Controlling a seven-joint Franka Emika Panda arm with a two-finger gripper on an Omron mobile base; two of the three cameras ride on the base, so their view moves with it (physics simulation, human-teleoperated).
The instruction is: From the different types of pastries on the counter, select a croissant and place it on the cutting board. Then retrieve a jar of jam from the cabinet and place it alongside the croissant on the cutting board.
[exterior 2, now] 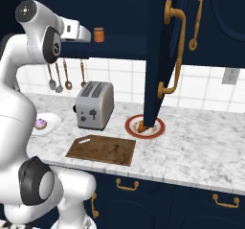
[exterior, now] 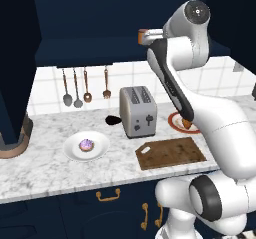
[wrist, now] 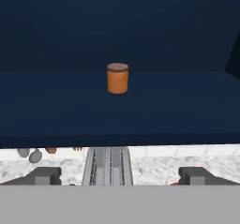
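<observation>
The little orange-brown jar of jam [wrist: 117, 78] stands upright on the dark shelf inside the big blue cabinet [wrist: 56, 101], high above the counter [exterior: 45, 168]. The gripper [wrist: 117, 175] is up at the shelf and looks straight at the jar, but it is not touching it. Its two dark fingers [wrist: 44, 175] are wide apart with nothing between them. Down on the counter, the brown cutting board [exterior: 171, 152] lies flat near the front edge, with nothing on it. Just behind it on the left stands the grey toaster [exterior: 137, 111]. The croissant [exterior 2: 141, 126] sits on the round red-rimmed plate [exterior 2: 158, 127], to the right of the toaster. Further left, a purple-frosted pastry [exterior: 86, 145] sits on a white plate [exterior: 70, 150].
</observation>
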